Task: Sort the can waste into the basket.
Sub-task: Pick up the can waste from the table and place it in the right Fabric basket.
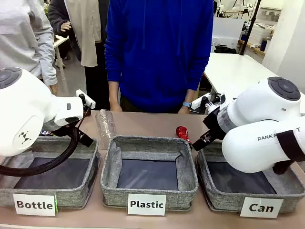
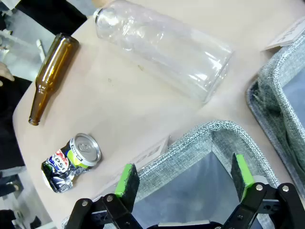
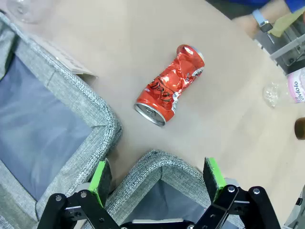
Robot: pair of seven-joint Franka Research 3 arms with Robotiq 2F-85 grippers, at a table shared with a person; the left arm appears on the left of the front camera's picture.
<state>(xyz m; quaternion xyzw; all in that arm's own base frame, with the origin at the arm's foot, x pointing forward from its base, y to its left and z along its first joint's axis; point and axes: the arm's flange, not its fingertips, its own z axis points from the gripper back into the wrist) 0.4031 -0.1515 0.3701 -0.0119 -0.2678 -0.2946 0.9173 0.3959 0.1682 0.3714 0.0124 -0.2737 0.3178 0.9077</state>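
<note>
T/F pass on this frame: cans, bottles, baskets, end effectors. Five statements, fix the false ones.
1. The red can lies in the Can basket. False: it lies on the table, outside that basket.
2. The left end effector and right end effector are open, holding nothing. True.
3. The left end effector grips the printed silver can. False: that can lies on the table, apart from it.
4. A brown bottle lies on the table near that can. True.
5. The clear bottle sits inside the Plastic basket. False: it lies on the table.

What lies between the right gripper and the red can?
In the right wrist view, the basket's rim just beyond the right gripper, then bare table up to the red can.
</note>
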